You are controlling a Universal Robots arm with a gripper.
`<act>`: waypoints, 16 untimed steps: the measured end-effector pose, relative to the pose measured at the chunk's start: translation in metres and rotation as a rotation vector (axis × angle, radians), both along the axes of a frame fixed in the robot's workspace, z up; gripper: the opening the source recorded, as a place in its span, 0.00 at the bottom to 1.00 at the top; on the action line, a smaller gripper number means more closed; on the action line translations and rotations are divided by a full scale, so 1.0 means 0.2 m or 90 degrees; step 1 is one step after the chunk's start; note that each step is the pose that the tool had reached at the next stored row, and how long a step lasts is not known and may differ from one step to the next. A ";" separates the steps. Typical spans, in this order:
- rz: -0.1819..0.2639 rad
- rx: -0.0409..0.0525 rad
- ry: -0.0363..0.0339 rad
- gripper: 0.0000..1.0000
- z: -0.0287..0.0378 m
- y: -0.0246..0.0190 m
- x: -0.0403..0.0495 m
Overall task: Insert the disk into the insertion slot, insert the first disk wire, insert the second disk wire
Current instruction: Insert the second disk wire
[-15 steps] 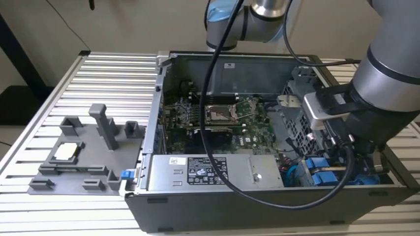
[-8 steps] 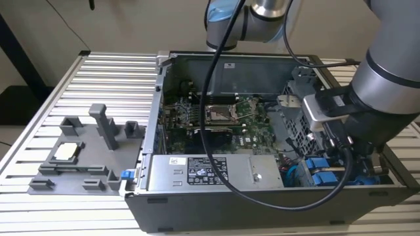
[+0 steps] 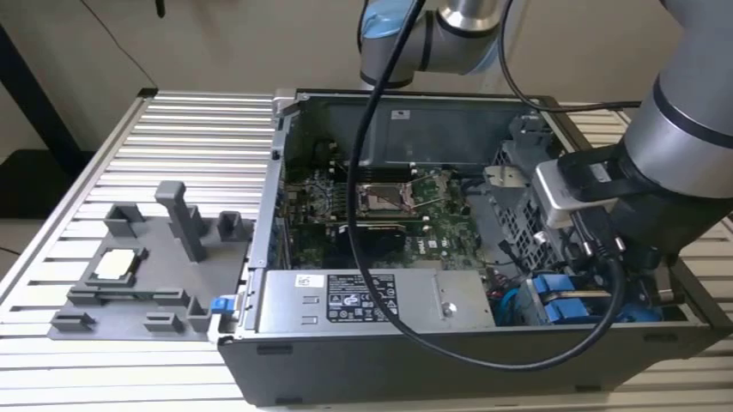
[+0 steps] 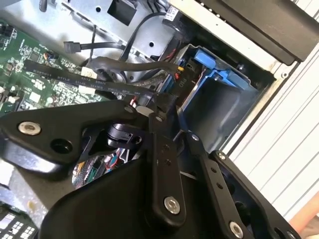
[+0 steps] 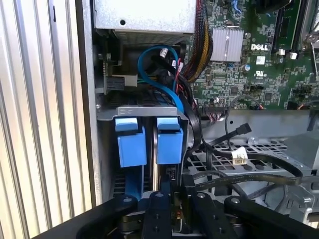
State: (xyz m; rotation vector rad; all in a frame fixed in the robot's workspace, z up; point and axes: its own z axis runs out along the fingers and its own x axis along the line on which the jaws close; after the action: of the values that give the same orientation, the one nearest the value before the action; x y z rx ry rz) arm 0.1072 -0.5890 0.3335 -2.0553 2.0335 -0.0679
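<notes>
The disk, in its bright blue carrier (image 5: 169, 145), sits inside the grey sheet-metal insertion slot (image 5: 149, 112) at the case's corner on the exterior view's right (image 3: 567, 309). A second blue carrier (image 5: 130, 144) is beside it. My gripper (image 5: 175, 206) hovers right at the disk's end, its black fingers close together. In the second wrist view the gripper (image 4: 162, 102) pinches the end of a flat black disk wire (image 4: 84, 79) next to the blue carrier (image 4: 219, 69). The plug itself is mostly hidden by the fingers.
A grey power-supply box (image 3: 366, 300) lies along the case's front and the green motherboard (image 3: 378, 215) behind it. A looped blue cable (image 5: 159, 74) and a black wire bundle (image 5: 199, 45) crowd the space beyond the slot. A grey fixture (image 3: 137, 275) stands on the slatted table.
</notes>
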 end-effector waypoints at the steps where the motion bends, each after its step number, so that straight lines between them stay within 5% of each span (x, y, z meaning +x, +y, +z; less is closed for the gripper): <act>1: 0.000 -0.0001 0.0001 0.22 0.000 0.000 0.000; 2: 0.000 -0.0001 0.0001 0.16 -0.002 -0.001 0.000; 16: 0.000 0.0020 0.0000 0.16 -0.016 -0.002 0.000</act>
State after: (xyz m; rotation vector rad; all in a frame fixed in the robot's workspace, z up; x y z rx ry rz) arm 0.1073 -0.5894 0.3303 -2.0536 2.0324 -0.0646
